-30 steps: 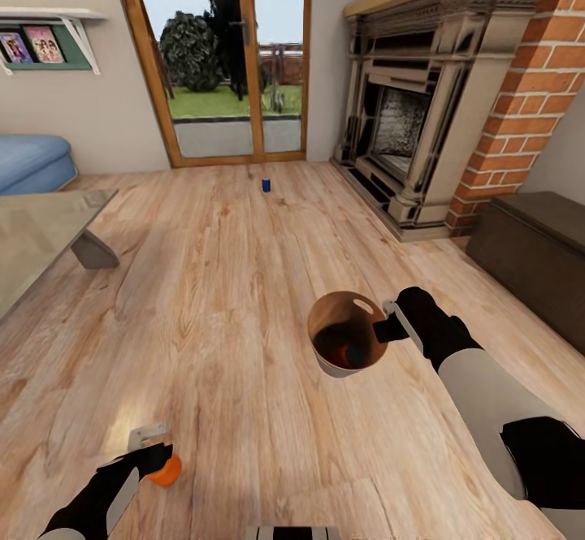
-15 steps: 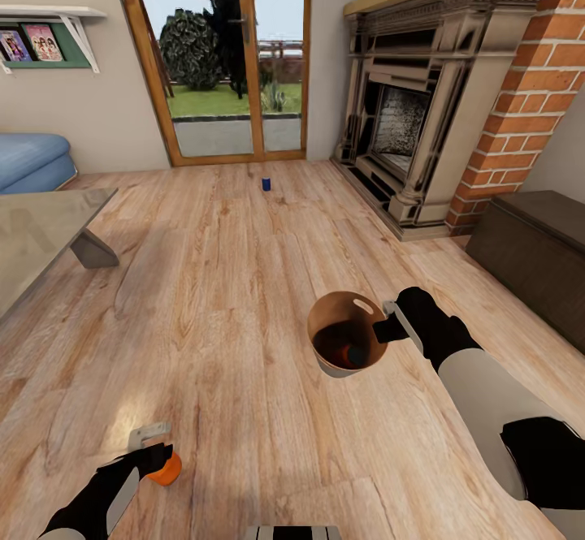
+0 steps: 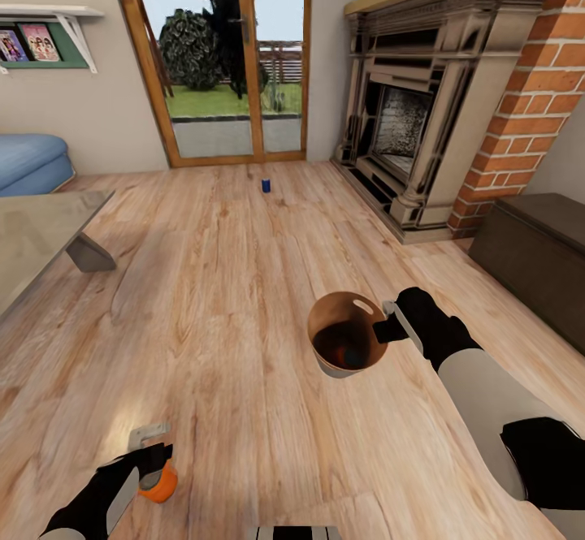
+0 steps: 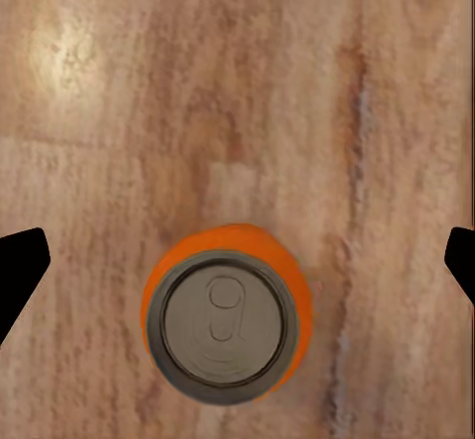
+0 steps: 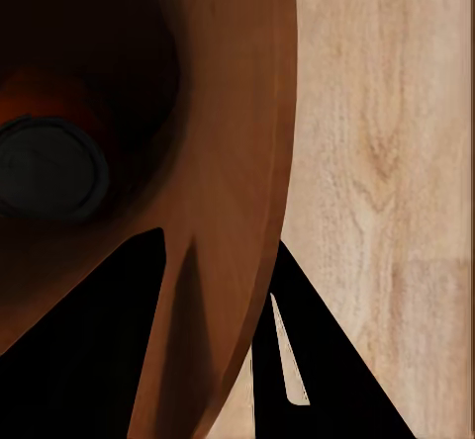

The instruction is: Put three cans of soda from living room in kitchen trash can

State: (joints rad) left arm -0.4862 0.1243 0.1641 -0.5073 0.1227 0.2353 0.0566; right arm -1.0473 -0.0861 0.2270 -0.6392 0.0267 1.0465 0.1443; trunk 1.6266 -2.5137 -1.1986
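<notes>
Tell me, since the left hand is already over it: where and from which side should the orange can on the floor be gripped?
Grip the orange can across its round side wall, coming straight down from above. It stands upright on the wood floor, lid up, and the left hand has its fingers spread wide on either side of it. The can sits a little off the finger line, so centre first.

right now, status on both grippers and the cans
Left gripper open over upright orange can on floor. Right gripper shut on trash can rim, one can inside. Blue can near door, path clear.
</notes>
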